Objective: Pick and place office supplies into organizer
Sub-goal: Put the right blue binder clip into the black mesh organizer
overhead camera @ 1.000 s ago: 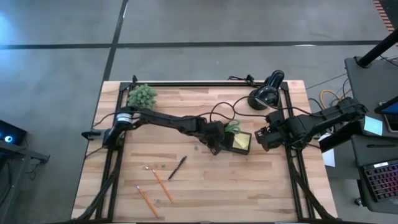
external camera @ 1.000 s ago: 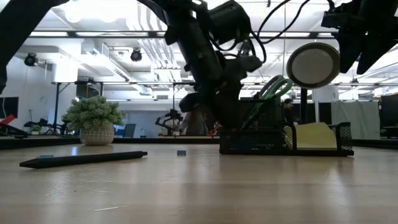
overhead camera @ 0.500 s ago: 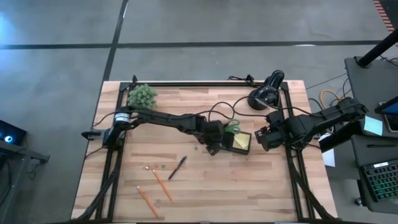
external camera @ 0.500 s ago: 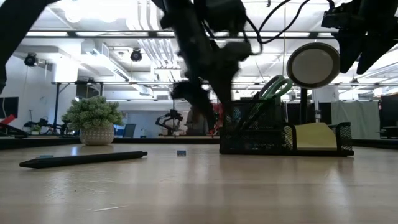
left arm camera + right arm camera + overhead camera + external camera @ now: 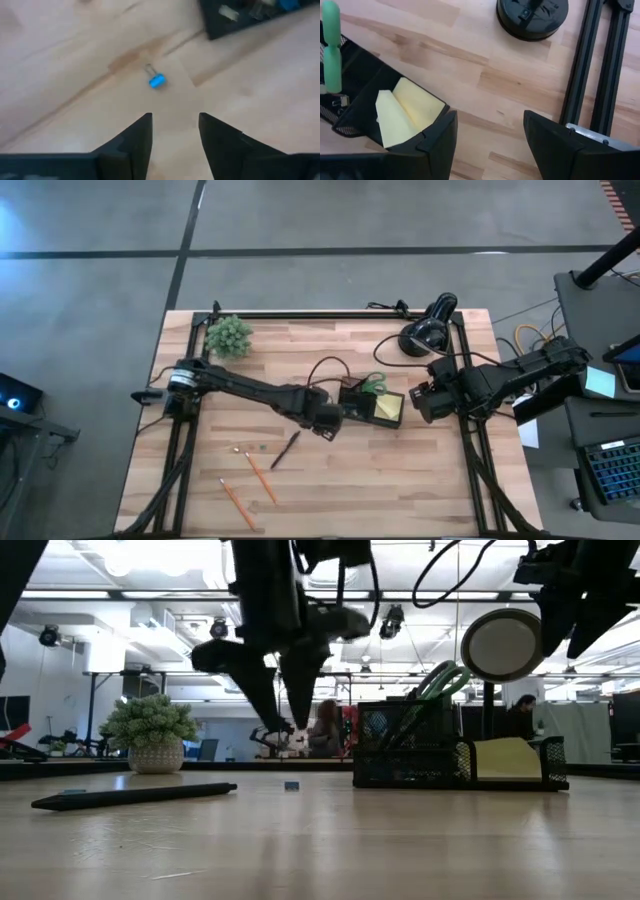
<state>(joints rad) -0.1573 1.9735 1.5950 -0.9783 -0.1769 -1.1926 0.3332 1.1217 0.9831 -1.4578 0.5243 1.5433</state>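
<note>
The black mesh organizer [image 5: 372,406] stands right of the table's middle. Green-handled scissors [image 5: 375,385] and a yellow sticky-note pad [image 5: 405,107] are in it. My left gripper [image 5: 175,120] hangs open above the table just left of the organizer, with the small blue piece [image 5: 156,80] lying on the wood ahead of its fingers. A dark pen [image 5: 285,448] and two orange pencils [image 5: 261,477] lie nearer the front edge. My right gripper [image 5: 490,145] waits open by the organizer's right end.
A black desk lamp [image 5: 425,330] stands at the back right and a green plant [image 5: 230,335] at the back left. Two tiny items [image 5: 246,449] lie left of the pen. Black frame rails [image 5: 600,65] run along the table's edges.
My left gripper has left the organizer's left end and gone toward the table's left and near edges, rising a little and rolling about its own axis. It now hangs clear of the organizer.
</note>
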